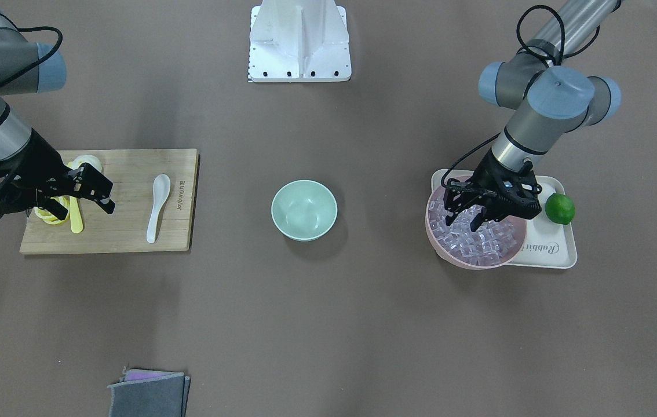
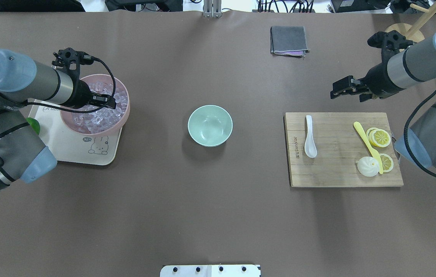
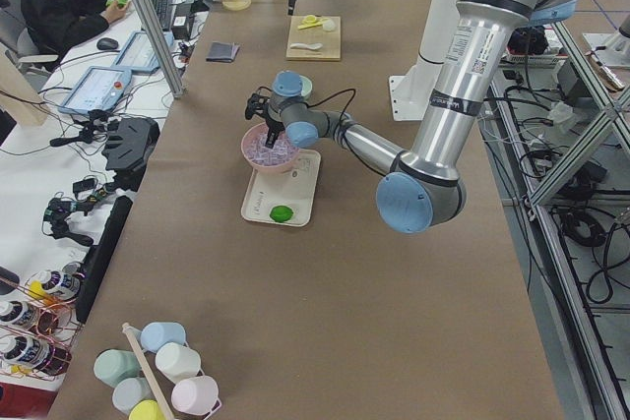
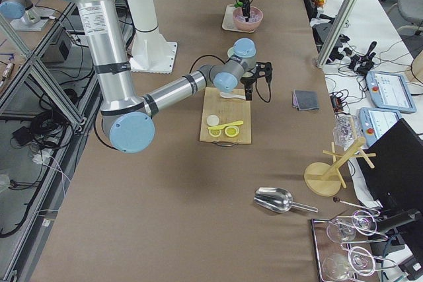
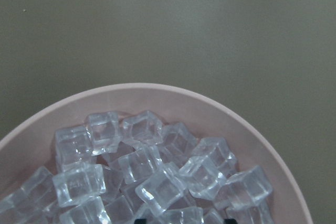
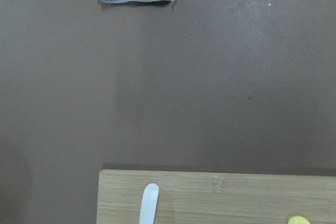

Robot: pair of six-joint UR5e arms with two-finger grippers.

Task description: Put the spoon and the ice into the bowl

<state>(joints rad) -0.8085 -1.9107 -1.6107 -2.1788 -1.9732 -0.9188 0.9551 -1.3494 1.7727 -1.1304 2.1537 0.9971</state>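
L gripper (image 1: 463,223) spread open, tips down among ice (image 5: 157,182) in pink bowl (image 1: 473,264). Close on one cube, lift straight, carry to mint bowl (image 1: 304,209) mid-table. R gripper (image 1: 105,196) open above board (image 1: 131,168); spoon (image 1: 157,208) lies apart on it, so pinch the handle.

Brown table (image 2: 218,215): bowl (image 2: 210,125) centre, cutting board (image 2: 337,171), tray (image 2: 71,149), grey cloth (image 2: 288,40).

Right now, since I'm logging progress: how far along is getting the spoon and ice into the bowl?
Done: nothing yet, and the mint-green bowl is empty. In hand: the left pincer hangs open over the ice in the pink bowl, with no cube visibly gripped. The right pincer hovers open near the cutting board, where the spoon lies untouched. Left: spoon and ice both go into the bowl.
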